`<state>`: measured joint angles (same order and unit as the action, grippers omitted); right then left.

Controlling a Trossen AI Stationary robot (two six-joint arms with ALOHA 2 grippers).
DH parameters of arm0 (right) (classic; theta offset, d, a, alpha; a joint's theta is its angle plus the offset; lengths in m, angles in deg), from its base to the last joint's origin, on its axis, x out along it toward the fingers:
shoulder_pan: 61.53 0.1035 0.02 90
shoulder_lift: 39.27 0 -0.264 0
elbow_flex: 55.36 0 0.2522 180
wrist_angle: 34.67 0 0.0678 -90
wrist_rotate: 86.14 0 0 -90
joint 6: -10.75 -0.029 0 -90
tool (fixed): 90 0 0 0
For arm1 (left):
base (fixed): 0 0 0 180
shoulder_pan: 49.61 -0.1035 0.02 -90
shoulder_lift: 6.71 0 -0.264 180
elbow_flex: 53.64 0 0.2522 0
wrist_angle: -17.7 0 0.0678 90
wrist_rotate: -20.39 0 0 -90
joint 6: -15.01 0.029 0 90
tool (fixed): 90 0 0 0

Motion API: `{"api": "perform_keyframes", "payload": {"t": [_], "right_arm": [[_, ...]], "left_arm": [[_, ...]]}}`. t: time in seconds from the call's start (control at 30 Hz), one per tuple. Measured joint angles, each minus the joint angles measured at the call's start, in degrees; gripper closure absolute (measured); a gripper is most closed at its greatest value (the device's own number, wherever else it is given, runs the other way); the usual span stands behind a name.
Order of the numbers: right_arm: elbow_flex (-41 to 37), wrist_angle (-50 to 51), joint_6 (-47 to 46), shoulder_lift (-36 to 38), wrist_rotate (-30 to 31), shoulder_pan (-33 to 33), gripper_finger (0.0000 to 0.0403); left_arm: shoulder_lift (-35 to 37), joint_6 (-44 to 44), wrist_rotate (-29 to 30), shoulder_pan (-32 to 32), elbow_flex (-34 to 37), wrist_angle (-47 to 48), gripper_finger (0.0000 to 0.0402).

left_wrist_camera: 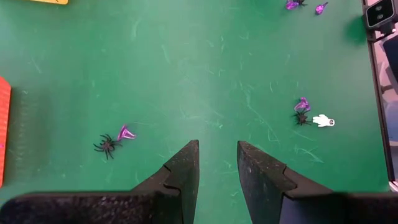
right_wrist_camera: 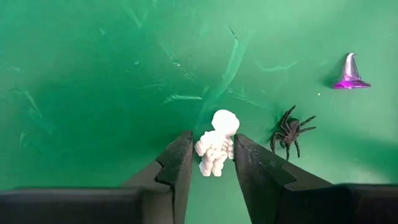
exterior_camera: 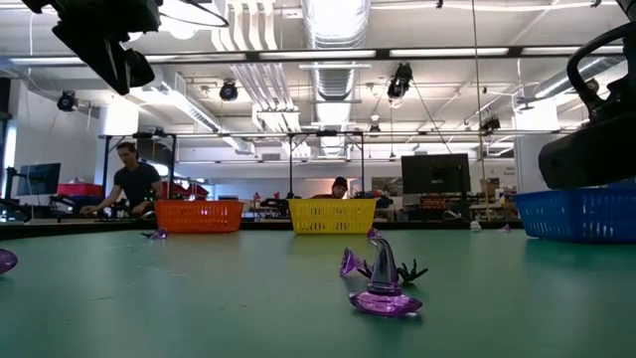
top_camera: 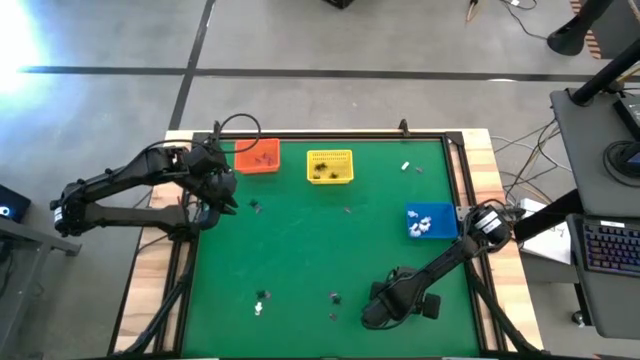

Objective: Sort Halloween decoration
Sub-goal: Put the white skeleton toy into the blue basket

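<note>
My right gripper [top_camera: 378,310] is near the table's near edge and is part open around a white skeleton trinket [right_wrist_camera: 216,148]. A black spider [right_wrist_camera: 290,133] and a purple witch hat [right_wrist_camera: 350,73] lie on the green mat just beyond it; they also show in the low view, the hat [exterior_camera: 383,288] in front. My left gripper [left_wrist_camera: 217,146] is open and empty above the mat by the orange basket [top_camera: 258,157]. Another spider [left_wrist_camera: 107,145] and purple hat [left_wrist_camera: 126,132] lie beneath it. More trinkets [top_camera: 261,302] lie near the near edge. My right gripper has the skeleton's trunk and legs [right_wrist_camera: 214,155] between the two fingertips. The skull [right_wrist_camera: 225,120] sticks out past the fingertips. I cannot tell whether the skeleton is clear of the mat.
The orange basket, a yellow basket [top_camera: 330,166] with dark trinkets and a blue basket [top_camera: 430,221] with white trinkets stand on the far and right parts of the mat. Loose trinkets lie at mid-table [top_camera: 347,211] and far right [top_camera: 405,166]. People sit beyond the table.
</note>
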<state>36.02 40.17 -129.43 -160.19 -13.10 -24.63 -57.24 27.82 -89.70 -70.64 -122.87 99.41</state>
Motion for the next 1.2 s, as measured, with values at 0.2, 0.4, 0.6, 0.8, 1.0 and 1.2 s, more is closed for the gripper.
{"api": "perform_keyframes", "payload": {"t": [0.2,0.4,0.6,0.8,1.0,1.2], "right_arm": [[-0.01,-0.41,0.41,0.02,0.14,0.0,0.0338],[0.01,-0.31,0.8,0.18,-0.01,0.0,0.0366],[-0.05,0.96,0.94,2.59,0.04,0.07,0.037],[0.01,3.18,1.51,6.63,0.06,0.14,0.0371],[-0.29,4.72,1.5,8.72,1.26,0.26,0.0376],[-0.4,5.58,1.62,9.59,2.17,0.28,0.0377]], "left_arm": [[0.0,0.11,0.0,0.0,0.0,-0.03,0.0311],[0.0,0.13,0.0,0.0,0.0,-0.08,0.0311],[0.0,0.13,0.0,0.0,0.0,-0.23,0.0311],[0.0,0.13,0.0,0.0,0.0,-0.27,0.0311],[-0.02,0.11,0.0,0.0,0.0,-0.25,0.0311],[-0.02,0.09,0.02,0.0,0.0,-0.24,0.0311]]}}
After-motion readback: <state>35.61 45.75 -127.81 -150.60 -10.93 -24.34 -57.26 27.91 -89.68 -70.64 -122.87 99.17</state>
